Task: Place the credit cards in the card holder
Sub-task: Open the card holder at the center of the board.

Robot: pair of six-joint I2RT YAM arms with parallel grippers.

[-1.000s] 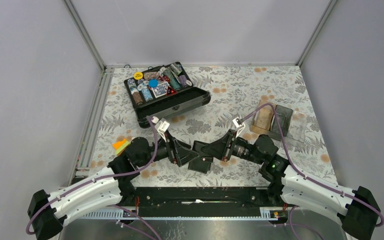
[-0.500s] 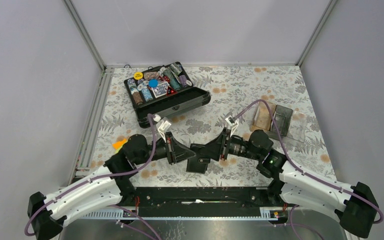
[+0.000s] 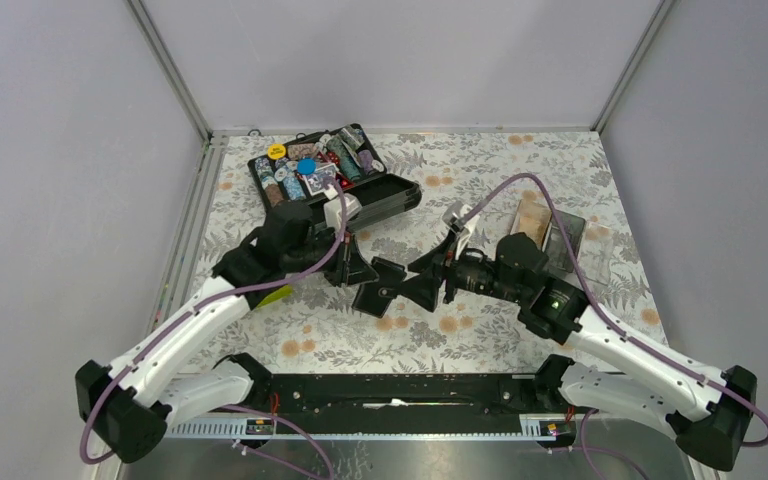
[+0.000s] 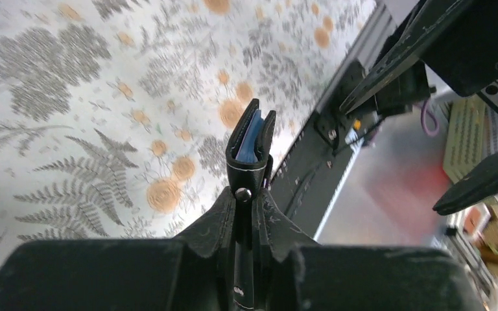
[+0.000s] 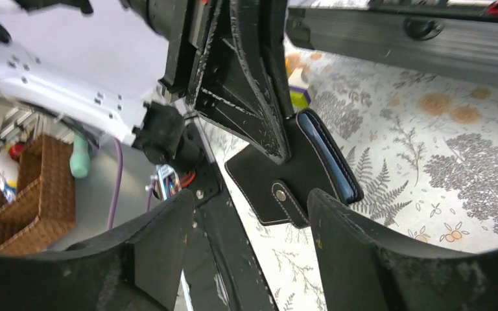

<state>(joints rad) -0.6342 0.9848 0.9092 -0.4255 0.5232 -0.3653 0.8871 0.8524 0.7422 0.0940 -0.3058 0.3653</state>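
The card holder (image 3: 373, 297), a small black wallet with a blue-grey lining, hangs above the flowered table between the two arms. My left gripper (image 3: 362, 272) is shut on its edge. In the left wrist view the card holder (image 4: 253, 139) sticks out edge-on from the left gripper (image 4: 251, 194). My right gripper (image 3: 423, 287) stands open just right of it. In the right wrist view the card holder (image 5: 298, 172) lies ahead of the spread right gripper (image 5: 249, 201), apart from both fingers. A yellow-green sticky note pad edge (image 3: 277, 293) peeks out under the left arm.
An open black chip case (image 3: 380, 200) full of chips stands at the back left. A clear acrylic tray (image 3: 572, 245) with a tan item (image 3: 531, 214) sits at the right, behind the right arm. The black base rail (image 3: 390, 390) runs along the near edge.
My left gripper closed on the card holder and carried it away from the near edge. My right gripper let go of it and opened, following along.
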